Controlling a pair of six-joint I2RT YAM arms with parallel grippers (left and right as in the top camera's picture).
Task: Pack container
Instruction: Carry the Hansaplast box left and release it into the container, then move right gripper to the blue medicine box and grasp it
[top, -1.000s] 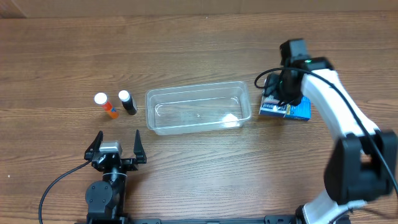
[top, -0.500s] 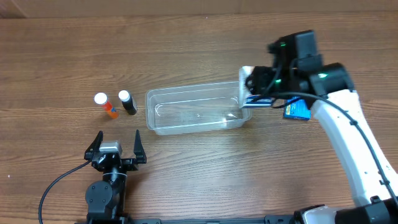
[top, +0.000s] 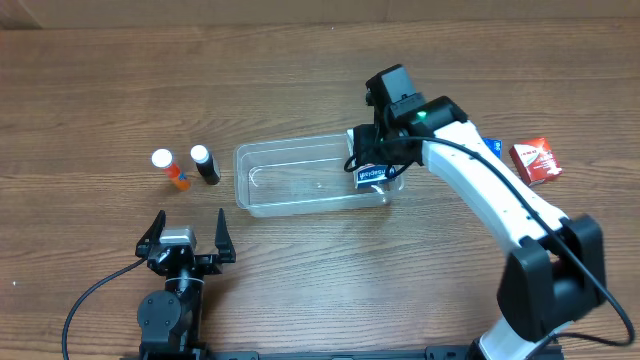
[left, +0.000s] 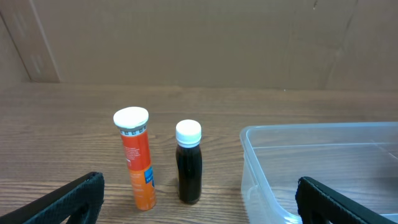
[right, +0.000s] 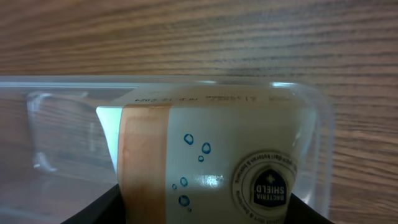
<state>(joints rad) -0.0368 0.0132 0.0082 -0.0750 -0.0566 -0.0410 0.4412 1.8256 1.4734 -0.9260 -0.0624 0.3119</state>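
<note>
The clear plastic container (top: 300, 180) lies at the table's middle; its near corner shows in the left wrist view (left: 280, 168) and its end in the right wrist view (right: 56, 124). My right gripper (top: 372, 172) is shut on a white and tan plaster box (right: 211, 162) and holds it over the container's right end. The box shows in the overhead view (top: 370, 178). My left gripper (top: 188, 238) is open and empty in front of an orange tube (top: 172, 170) and a black bottle (top: 206, 164), both upright left of the container; both also show in the left wrist view (left: 138, 158) (left: 188, 163).
A blue box (top: 492, 150) lies behind the right arm. A red box (top: 535, 160) lies at the right. A cardboard wall (left: 199, 43) stands behind the table.
My right gripper has carried the plaster box left from the right side of the table to over the container's right end. The red box has come into view. The left arm has not moved.
</note>
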